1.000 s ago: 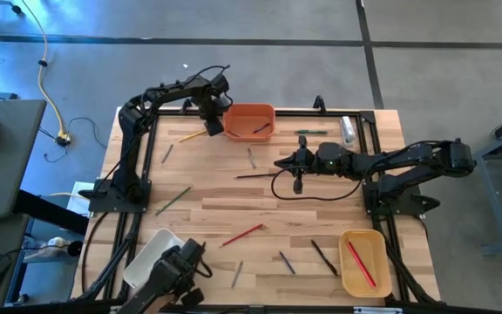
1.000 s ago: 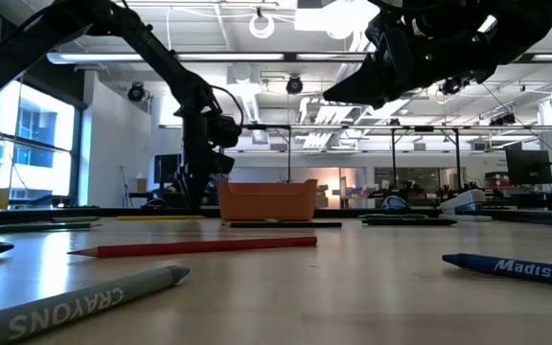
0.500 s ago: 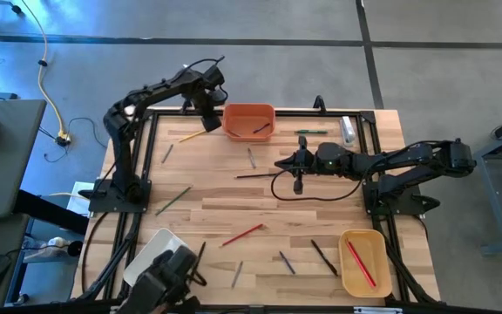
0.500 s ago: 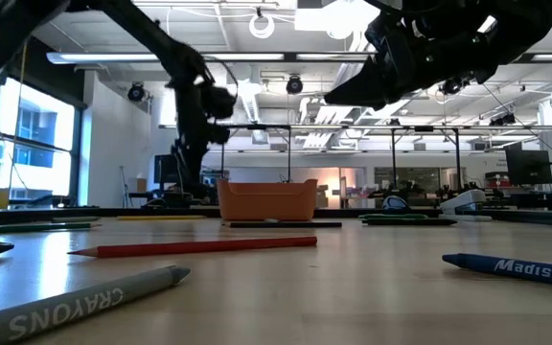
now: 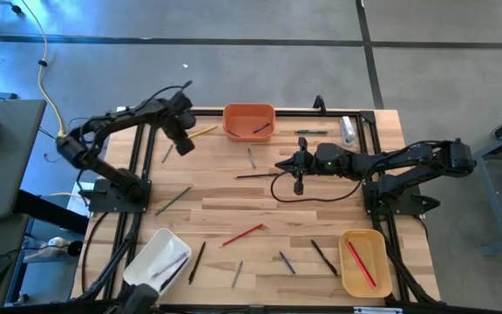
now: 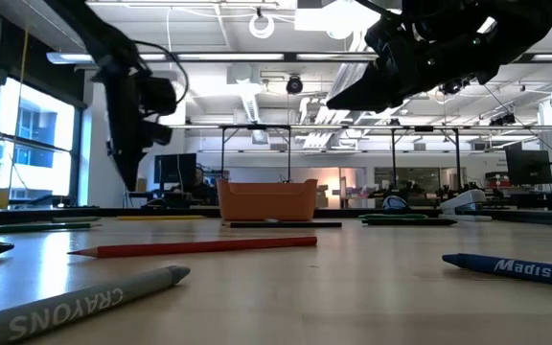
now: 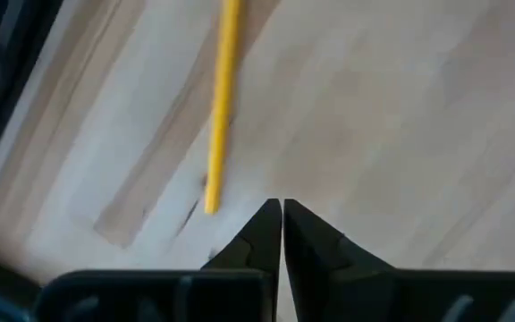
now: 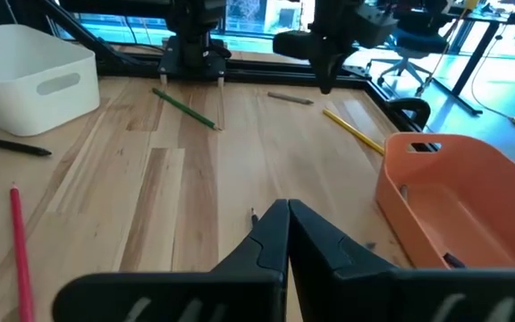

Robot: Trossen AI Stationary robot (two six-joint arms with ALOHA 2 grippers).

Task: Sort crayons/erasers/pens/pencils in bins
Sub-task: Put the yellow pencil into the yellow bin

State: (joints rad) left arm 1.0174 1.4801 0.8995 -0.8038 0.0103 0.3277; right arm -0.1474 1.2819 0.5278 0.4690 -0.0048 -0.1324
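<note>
My left gripper (image 5: 182, 142) hangs shut above the table's far left, beside a yellow pencil (image 7: 222, 98) that lies flat on the wood; nothing is between its fingers (image 7: 282, 213). My right gripper (image 5: 296, 167) waits shut over the middle of the table, clear of the wood (image 8: 287, 211). The orange bin (image 5: 249, 120) at the far edge holds two sticks. The white bin (image 5: 157, 259) stands at the near left. The tan-yellow bin (image 5: 362, 262) at the near right holds a red stick. Several sticks lie loose on the table.
Loose sticks: green (image 5: 174, 199), red (image 5: 242, 234), black (image 5: 255, 175), grey (image 5: 251, 157), black (image 5: 324, 256) and black (image 5: 197, 260). A green pen (image 5: 312, 132) and a white-grey stapler (image 5: 348, 129) lie at the far right. A cable loops under my right arm (image 5: 308, 194).
My left gripper has swung away from the orange bin's left side toward the table's left edge and a little nearer, ending beside the yellow pencil. It carries nothing. My right arm has kept still.
</note>
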